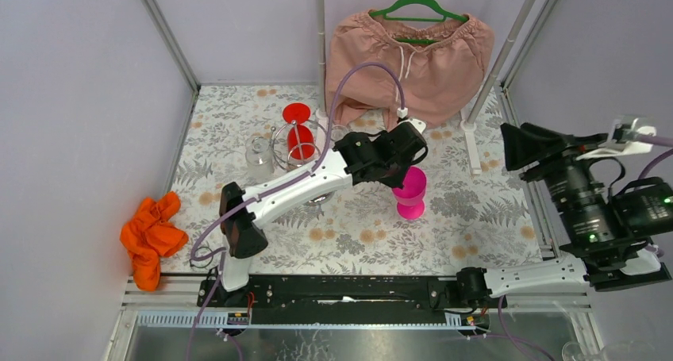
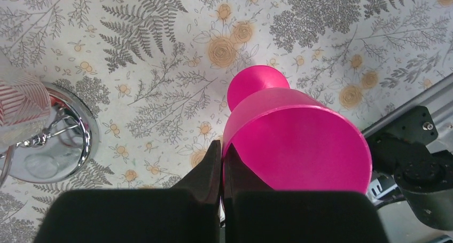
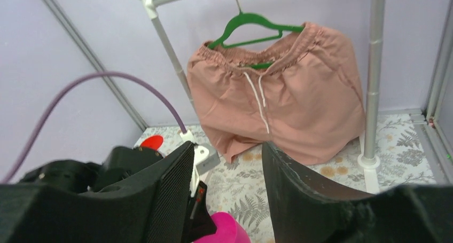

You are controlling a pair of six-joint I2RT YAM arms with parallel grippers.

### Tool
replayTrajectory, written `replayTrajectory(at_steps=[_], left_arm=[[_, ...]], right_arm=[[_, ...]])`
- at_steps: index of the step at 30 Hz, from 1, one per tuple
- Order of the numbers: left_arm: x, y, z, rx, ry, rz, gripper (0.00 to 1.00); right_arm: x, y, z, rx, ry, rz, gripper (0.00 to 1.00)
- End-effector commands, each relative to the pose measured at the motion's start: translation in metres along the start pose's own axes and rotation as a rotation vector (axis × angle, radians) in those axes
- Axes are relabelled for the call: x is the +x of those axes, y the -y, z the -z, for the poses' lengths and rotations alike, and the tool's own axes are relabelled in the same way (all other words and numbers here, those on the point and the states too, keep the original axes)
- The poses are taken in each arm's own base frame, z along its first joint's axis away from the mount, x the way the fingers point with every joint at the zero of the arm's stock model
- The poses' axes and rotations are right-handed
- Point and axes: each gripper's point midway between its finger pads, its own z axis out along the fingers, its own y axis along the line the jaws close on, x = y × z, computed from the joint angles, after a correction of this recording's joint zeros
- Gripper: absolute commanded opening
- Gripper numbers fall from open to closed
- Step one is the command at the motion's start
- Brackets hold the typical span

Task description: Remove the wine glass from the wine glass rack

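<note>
A magenta wine glass (image 1: 410, 193) stands upright over the floral table, right of the chrome wine glass rack (image 1: 295, 148). My left gripper (image 1: 399, 170) is shut on its rim, with one finger inside the bowl and one outside. In the left wrist view the gripper (image 2: 221, 149) pinches the glass's rim (image 2: 291, 133), and the glass's foot points down at the table. The rack's mirror base (image 2: 80, 147) shows at the left. A red wine glass (image 1: 298, 131) hangs on the rack. My right gripper (image 1: 514, 145) is open and empty at the far right, and shows open in its wrist view (image 3: 227, 171).
A clear glass (image 1: 259, 156) stands left of the rack. An orange cloth (image 1: 151, 236) lies at the table's left edge. Pink shorts (image 1: 409, 59) on a green hanger (image 1: 419, 8) hang at the back, with a white stand post (image 1: 472, 143) beside them.
</note>
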Motion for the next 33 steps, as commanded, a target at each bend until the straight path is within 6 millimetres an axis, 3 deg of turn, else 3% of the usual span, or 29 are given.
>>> replayTrajectory(at_steps=[1,8,15,24,33], left_arm=[[-0.016,-0.002,-0.002,-0.05,0.049,-0.025,0.0],[-0.012,0.004,-0.026,-0.054,0.002,-0.061,0.0],[0.009,0.008,-0.051,-0.111,-0.095,-0.156,0.0],[0.023,0.004,-0.054,-0.156,-0.124,-0.184,0.0],[0.026,0.01,-0.058,-0.116,-0.124,-0.174,0.0]], right_arm=[[-0.024,0.003,-0.005,0.056,-0.003,0.08,0.59],[-0.035,-0.001,-0.007,0.15,-0.076,0.169,0.64],[-0.048,0.018,-0.004,0.144,-0.052,0.075,0.62],[-0.045,0.03,-0.001,0.146,-0.052,0.071,0.61],[-0.039,0.022,-0.002,0.142,-0.06,0.102,0.62]])
